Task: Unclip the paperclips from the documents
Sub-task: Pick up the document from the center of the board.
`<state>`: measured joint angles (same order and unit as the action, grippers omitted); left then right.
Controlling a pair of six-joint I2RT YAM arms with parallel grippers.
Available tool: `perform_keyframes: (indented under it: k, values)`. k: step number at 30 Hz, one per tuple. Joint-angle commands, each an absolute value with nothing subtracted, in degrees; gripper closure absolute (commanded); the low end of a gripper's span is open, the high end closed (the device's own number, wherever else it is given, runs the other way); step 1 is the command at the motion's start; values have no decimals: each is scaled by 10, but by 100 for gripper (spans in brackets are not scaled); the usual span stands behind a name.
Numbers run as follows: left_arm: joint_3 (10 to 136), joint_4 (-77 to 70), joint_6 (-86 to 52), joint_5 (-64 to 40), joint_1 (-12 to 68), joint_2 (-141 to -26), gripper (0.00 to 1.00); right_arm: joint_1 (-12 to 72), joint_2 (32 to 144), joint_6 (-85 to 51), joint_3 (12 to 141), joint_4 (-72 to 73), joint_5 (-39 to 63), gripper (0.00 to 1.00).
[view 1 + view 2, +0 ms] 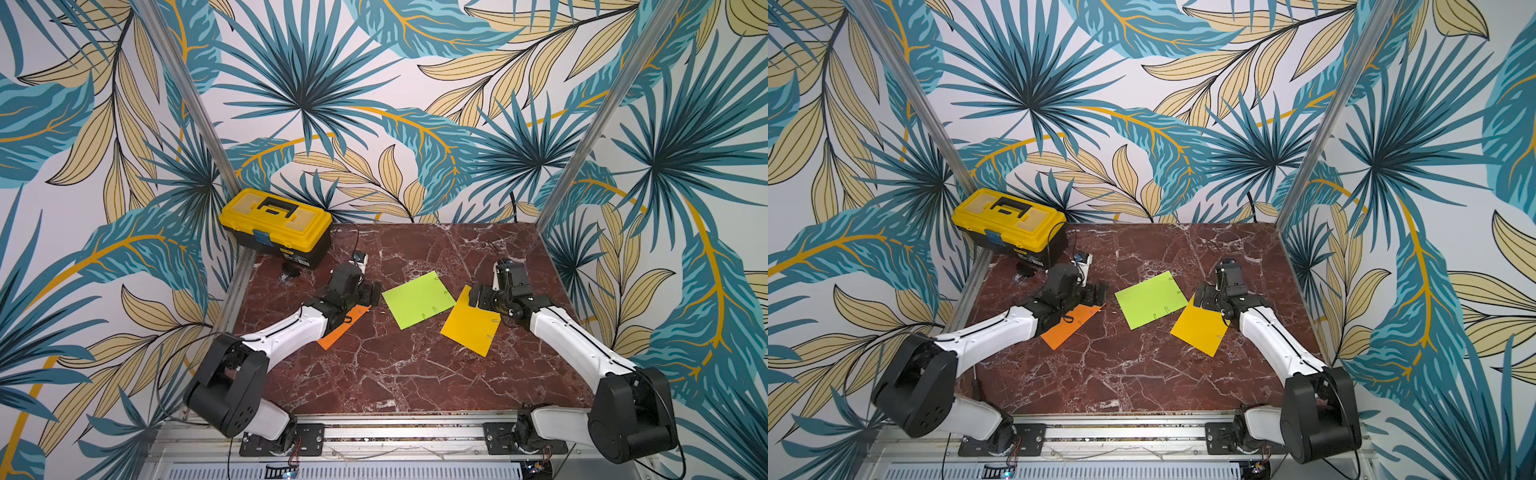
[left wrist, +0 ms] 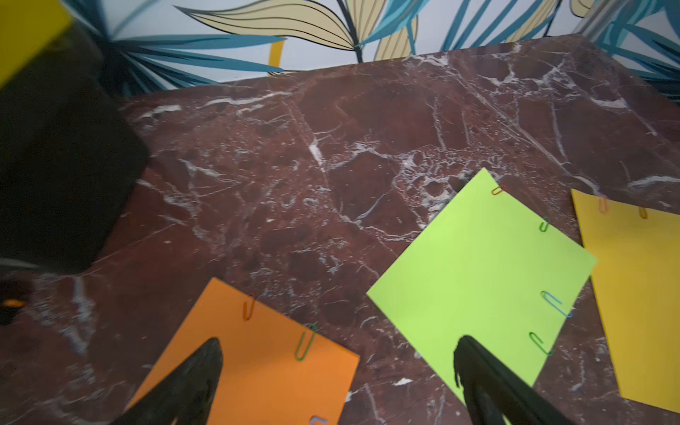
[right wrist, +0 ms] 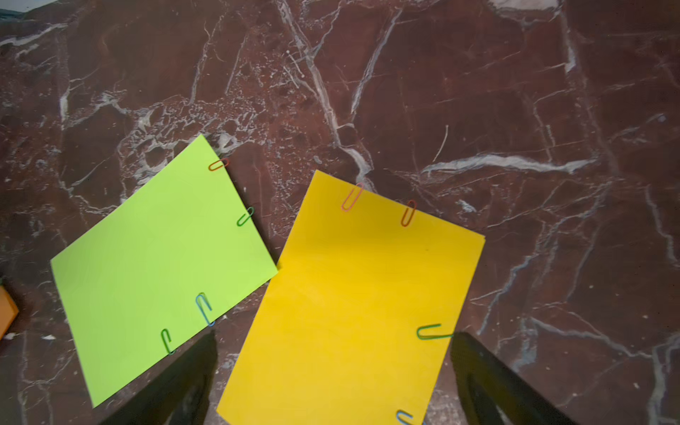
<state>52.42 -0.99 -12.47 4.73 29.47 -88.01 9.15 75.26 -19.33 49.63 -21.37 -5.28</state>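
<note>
I judge the job not yet begun: all the paperclips (image 3: 218, 164) I can see sit clipped on sheet edges, and I spot none loose on the marble table (image 1: 374, 374). My left gripper (image 2: 338, 346) hangs over the orange sheet (image 2: 265, 360), jaws spread wide with nothing between them. My right gripper (image 3: 333, 336) hangs equally wide and empty over the golden yellow sheet (image 3: 349, 294). In both top views the lime green sheet (image 1: 417, 301) lies mid-table. The orange one is at its 9 o'clock, partly under my left arm, and the yellow one at its 4 o'clock, touching it or nearly so. Green carries four clips. Yellow shows four, among them a pink clip (image 3: 352, 197). Orange shows three, including a red clip (image 2: 250, 306), though part of it is hidden. Everything is left to pull.
</note>
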Motion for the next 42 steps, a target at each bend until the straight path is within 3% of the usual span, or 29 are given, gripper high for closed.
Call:
perform_keyframes:
  k: [1, 9, 17, 31, 42]
  values:
    - [605, 58, -153, -21, 316, -942, 1, 92, 748, -224, 504, -259, -33, 0]
    - [845, 298, -152, -80, 335, -1123, 15, 93, 745, -221, 510, -271, -26, 1]
    - [917, 359, -151, -81, 337, -1195, 21, 93, 736, -226, 506, -276, -14, 1]
    - [932, 424, -173, -102, 346, -1248, 21, 93, 737, -227, 509, -278, -1, 0]
    - [810, 435, -259, -140, 395, -1193, 25, 104, 771, -238, 493, -250, 52, 0]
